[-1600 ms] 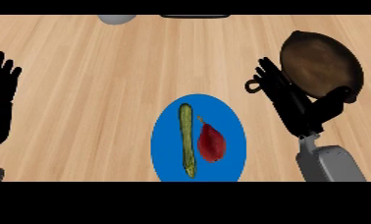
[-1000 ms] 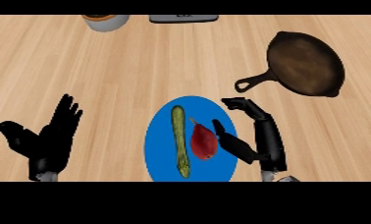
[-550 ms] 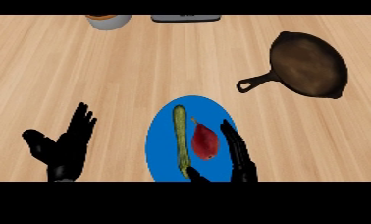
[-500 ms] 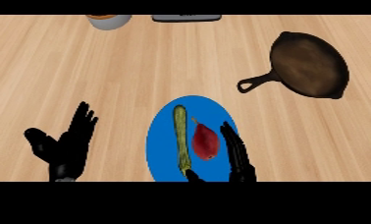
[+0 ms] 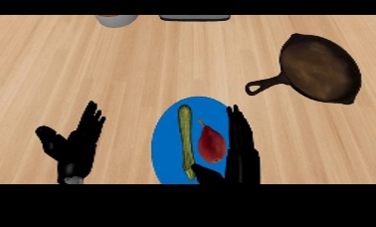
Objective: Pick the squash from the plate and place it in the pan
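The squash [image 5: 186,140] is a long, thin, pale green thing and it lies lengthwise on the left half of the blue plate [image 5: 166,141], with its far end near the plate's far rim and its near end close to the near rim. Just to the right of it on the same plate lies a dark red vegetable [image 5: 211,144], pointed at the far end; the two seem nearly touching along their sides. The right hand [image 5: 239,146] stands over the right edge of the plate, fingers straight and pointing away from the robot, open and holding nothing, and its thumb reaches toward the near end of the squash. The left hand [image 5: 76,144] rests open to the left of the plate, fingers up, apart from it. The pan [image 5: 320,67], dark and with its handle pointing toward the plate, sits far to the right of the plate and further away on the desk [image 5: 110,71]. The main risk, I think, is that the red vegetable lies between the right hand and the squash, so the closing fingers can catch the wrong thing or push it against the squash. The squash is also thin and long; if it is pinched near one end it may swing or slip. The plate itself could slide on the desk if the fingers press its rim.
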You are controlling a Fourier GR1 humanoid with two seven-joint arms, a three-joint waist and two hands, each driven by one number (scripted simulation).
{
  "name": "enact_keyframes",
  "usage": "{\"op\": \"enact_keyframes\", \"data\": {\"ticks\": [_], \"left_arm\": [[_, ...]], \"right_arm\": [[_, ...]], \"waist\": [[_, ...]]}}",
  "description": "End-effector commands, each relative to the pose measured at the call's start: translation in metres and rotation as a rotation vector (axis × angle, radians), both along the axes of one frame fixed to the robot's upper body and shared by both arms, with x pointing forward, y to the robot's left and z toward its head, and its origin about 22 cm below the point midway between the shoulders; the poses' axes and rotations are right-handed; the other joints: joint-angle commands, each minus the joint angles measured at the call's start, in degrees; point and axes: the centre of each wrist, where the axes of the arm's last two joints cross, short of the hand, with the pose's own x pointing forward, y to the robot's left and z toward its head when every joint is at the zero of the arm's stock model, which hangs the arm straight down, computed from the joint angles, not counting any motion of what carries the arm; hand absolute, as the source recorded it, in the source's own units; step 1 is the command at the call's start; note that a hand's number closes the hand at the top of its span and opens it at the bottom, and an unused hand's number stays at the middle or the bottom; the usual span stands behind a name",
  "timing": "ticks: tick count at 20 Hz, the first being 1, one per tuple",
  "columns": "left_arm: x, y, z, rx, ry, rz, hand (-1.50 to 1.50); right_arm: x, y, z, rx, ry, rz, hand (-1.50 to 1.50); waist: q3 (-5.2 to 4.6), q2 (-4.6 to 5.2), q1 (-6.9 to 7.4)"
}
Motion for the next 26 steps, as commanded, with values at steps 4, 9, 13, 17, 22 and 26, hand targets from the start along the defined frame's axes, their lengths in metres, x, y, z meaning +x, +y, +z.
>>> {"op": "enact_keyframes", "data": {"ticks": [4, 9, 13, 17, 22, 26], "left_arm": [[0.006, -0.005, 0.001, 0.003, 0.002, -0.028, 0.0], [0.024, -0.012, 0.005, -0.015, -0.014, -0.02, 0.0], [0.008, -0.013, -0.002, -0.006, 0.006, -0.033, 0.0], [0.013, -0.028, 0.002, -0.021, -0.002, -0.026, 0.0], [0.002, -0.003, -0.005, -0.002, -0.005, -0.024, 0.0], [0.007, -0.024, -0.008, -0.005, -0.003, -0.012, 0.0]], "right_arm": [[0.032, 0.017, 0.026, -0.293, 0.388, -0.006, -1.5], [0.065, 0.044, 0.067, -0.354, 0.476, -0.002, -1.5], [0.084, 0.044, 0.064, -0.432, 0.56, 0.007, -1.5], [0.1, 0.04, 0.061, -0.383, 0.744, 0.101, -1.5], [0.085, 0.051, 0.056, -0.377, 0.81, 0.137, -1.5], [0.072, 0.052, 0.054, -0.38, 0.771, 0.141, -1.5]], "waist": [[0.07, 0.28, 1.53], [0.33, 0.28, 1.34], [0.34, 0.09, 1.02], [0.36, 0.26, 1.44], [0.36, 0.0, 0.78], [0.37, -0.06, 0.16]]}}
